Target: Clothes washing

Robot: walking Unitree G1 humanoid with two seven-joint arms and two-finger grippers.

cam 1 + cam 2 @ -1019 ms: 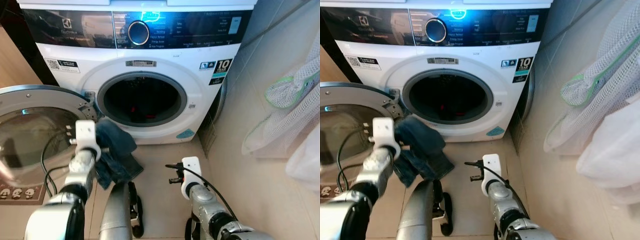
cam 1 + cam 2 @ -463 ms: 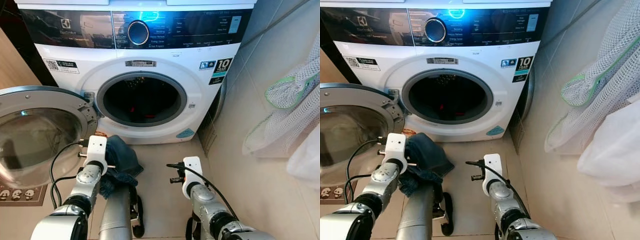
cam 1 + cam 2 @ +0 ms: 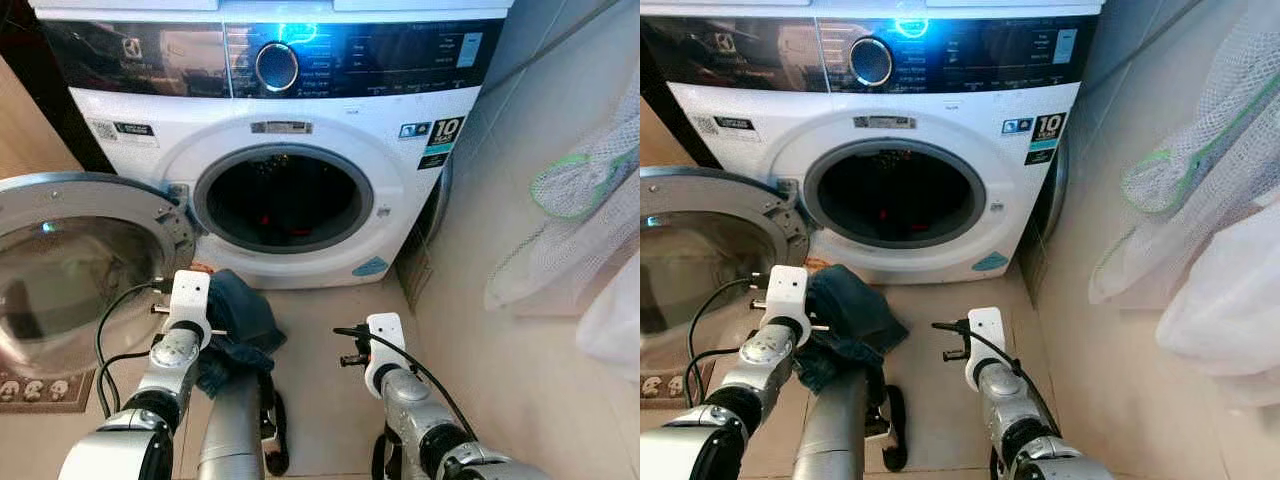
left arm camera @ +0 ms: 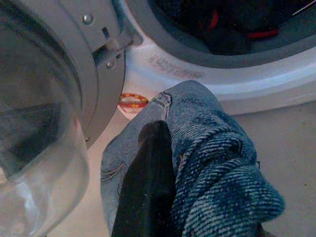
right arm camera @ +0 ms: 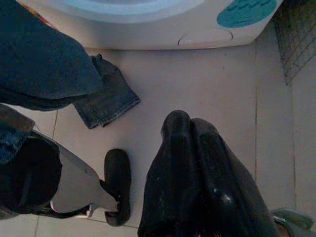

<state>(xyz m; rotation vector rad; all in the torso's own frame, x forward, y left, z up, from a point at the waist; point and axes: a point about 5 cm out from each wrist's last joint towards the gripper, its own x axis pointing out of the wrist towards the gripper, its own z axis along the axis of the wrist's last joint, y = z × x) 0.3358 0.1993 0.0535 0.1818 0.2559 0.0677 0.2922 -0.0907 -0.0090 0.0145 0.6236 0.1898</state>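
two grippers sit low before the front-loading washing machine (image 3: 290, 130). the left gripper (image 4: 148, 177) is clamped on a bundle of blue jeans (image 3: 240, 315), held just near of the open drum (image 3: 285, 200) and right of the swung-out glass door (image 3: 70, 260). the right gripper (image 5: 197, 168) hangs over the tiled floor (image 3: 330, 340), fingers pressed together. white mesh laundry bags (image 3: 580, 210) hang at far right.

There is one washing machine (image 3: 285, 150) (door (image 3: 70, 260) open), one pair of jeans (image 3: 238, 320), two end effectors and two mesh bags (image 3: 585, 180)
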